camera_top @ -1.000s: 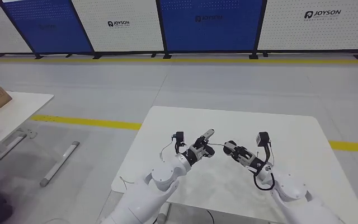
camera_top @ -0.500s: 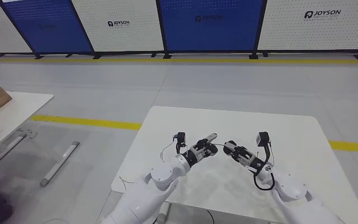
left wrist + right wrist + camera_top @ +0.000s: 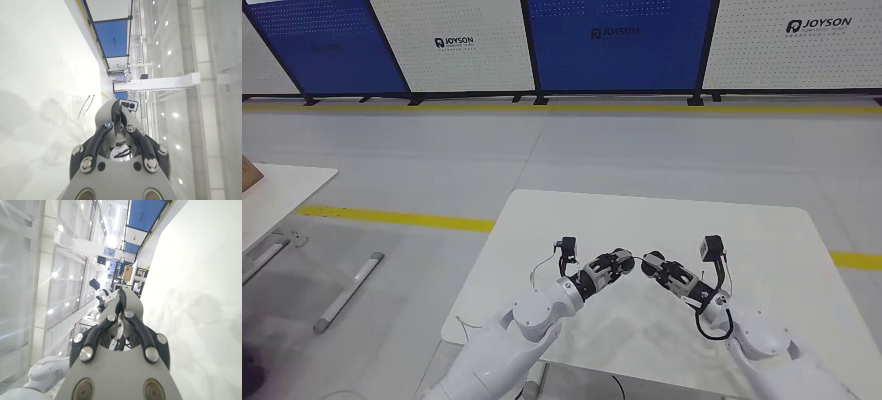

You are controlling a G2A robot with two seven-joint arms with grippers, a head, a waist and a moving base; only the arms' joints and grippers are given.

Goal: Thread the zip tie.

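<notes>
As both hover above table — left jaws together | right jaws clamp zip tie

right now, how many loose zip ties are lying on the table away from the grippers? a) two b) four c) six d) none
a, two thin black zip ties lie side by side on the white table.

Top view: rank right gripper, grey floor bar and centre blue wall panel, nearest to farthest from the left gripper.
1. Right gripper, almost tip to tip with the left gripper.
2. Grey metal bar, on the floor left of the table.
3. Centre blue wall panel, far back.
</notes>
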